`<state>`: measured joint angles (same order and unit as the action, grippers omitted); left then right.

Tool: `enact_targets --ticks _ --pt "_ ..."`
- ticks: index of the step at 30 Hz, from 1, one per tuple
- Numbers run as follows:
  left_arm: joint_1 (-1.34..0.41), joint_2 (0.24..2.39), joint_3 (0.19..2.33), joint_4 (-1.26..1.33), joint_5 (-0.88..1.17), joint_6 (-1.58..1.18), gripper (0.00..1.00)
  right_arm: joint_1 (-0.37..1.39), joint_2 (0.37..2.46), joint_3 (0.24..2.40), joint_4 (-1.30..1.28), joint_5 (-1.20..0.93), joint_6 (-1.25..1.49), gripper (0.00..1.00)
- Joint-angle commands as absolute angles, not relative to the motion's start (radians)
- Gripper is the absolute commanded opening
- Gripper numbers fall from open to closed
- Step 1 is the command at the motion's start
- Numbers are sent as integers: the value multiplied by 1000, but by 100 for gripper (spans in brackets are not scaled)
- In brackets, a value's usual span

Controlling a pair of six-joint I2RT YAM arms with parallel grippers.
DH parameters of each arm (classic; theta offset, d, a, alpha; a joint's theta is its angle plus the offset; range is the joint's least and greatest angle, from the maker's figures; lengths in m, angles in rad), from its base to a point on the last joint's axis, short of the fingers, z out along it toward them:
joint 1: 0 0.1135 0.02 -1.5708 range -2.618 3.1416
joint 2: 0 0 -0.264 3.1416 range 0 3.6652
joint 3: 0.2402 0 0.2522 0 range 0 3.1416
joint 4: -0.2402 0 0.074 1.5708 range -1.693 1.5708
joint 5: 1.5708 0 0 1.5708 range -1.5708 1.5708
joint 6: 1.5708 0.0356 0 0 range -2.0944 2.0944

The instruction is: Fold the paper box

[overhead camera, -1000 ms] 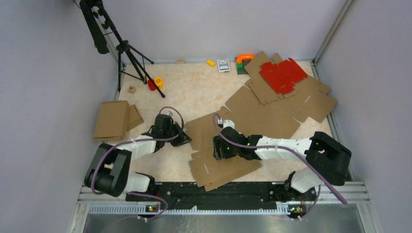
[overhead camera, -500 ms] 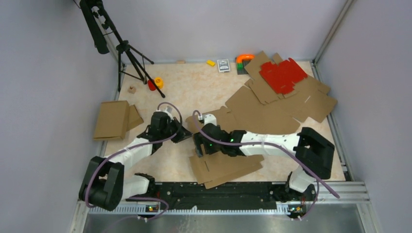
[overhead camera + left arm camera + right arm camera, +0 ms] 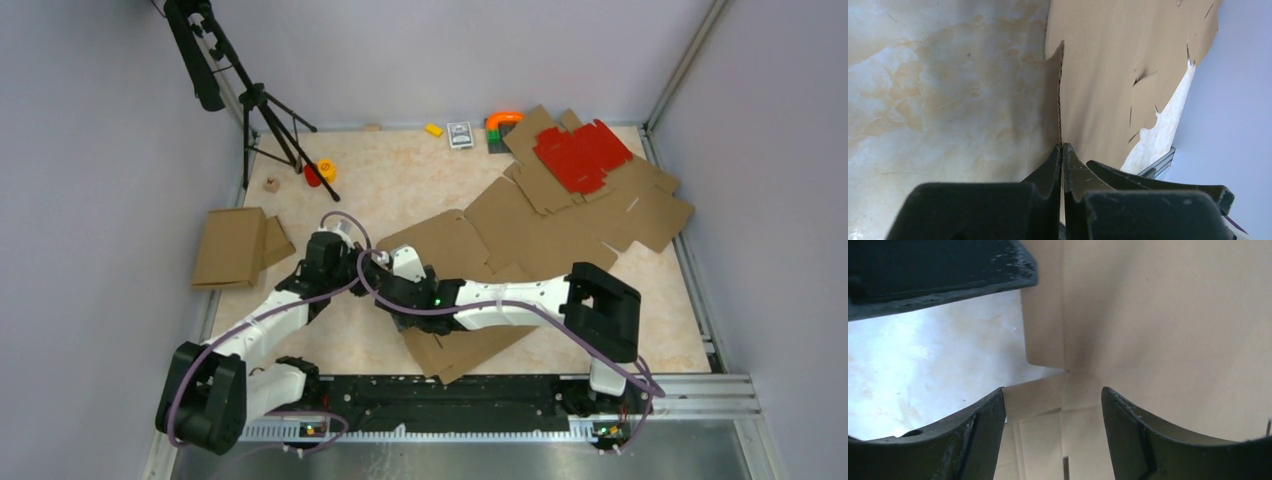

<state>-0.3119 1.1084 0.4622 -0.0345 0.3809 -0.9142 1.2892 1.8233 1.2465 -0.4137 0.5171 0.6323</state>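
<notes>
The paper box (image 3: 452, 240) is a large brown die-cut sheet lying across the middle of the table, its left panel tilted up. My left gripper (image 3: 368, 262) is shut on that panel's left edge. In the left wrist view the paper box (image 3: 1108, 65) stands edge-on, pinched between the gripper's (image 3: 1062, 148) black fingertips. My right gripper (image 3: 388, 288) reaches across from the right and hovers open just beside the left one. In the right wrist view its fingers (image 3: 993, 415) straddle a creased corner of the paper box (image 3: 1158, 315) without touching it.
A folded brown box (image 3: 235, 246) lies at the left edge. More cardboard sheets (image 3: 640, 205) with a red die-cut sheet (image 3: 580, 152) on top fill the back right. A tripod (image 3: 262, 105) stands at back left. Small items (image 3: 459, 134) line the back wall.
The right arm has swept left across the cardboard to beside the left gripper. The left gripper has shut on the sheet's edge, and the left panel has risen.
</notes>
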Motion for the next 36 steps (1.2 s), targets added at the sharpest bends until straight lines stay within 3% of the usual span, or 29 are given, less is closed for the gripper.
enact_targets --ticks 1,12,18,24,28,36 --pt "-316 1097 497 -31 380 -911 0 1299 1792 1269 -482 633 646 62" --pt "-317 1105 497 -31 372 -905 0 1253 1722 1189 -433 594 643 32" --pt "-319 1109 502 -46 373 -880 0 1185 1672 1091 -338 465 618 31" --pt "-321 1085 490 -111 335 -837 0 1181 1649 1062 -217 293 538 61" --pt "-318 1084 468 -136 294 -833 0 1230 1755 1185 -327 384 528 82" --pt "-301 1078 471 -181 256 -818 1 1274 1934 1336 -464 460 531 91"
